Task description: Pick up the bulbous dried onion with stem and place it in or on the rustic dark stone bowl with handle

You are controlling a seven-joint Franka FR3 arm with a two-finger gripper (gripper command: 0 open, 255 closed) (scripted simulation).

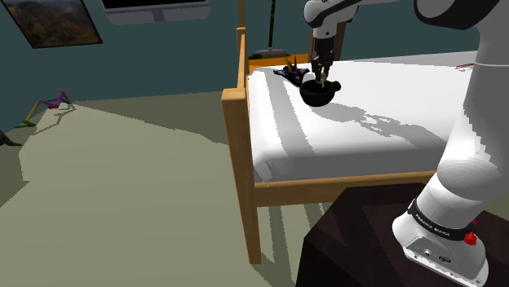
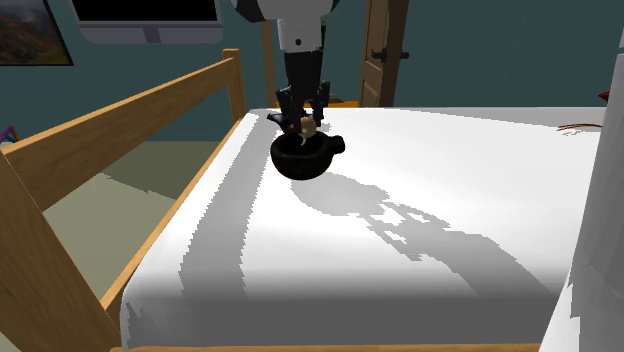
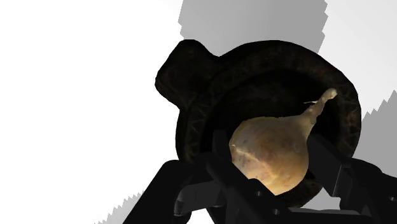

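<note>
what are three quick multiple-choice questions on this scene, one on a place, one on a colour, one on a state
1. Where is the onion?
A. on the floor
B. over the opening of the bowl
C. on the wooden bed frame

2. What colour is the bowl?
A. white
B. orange
C. near black

3. How do the jaws stand?
A. shut on the onion
B. wide open and empty
C. shut on the bowl's handle

Answers: 1 B, the wrist view shows the onion against the bowl's hollow. 2 C, the bowl is dark against the white bed. 3 A, the jaws press the onion's two sides.
</note>
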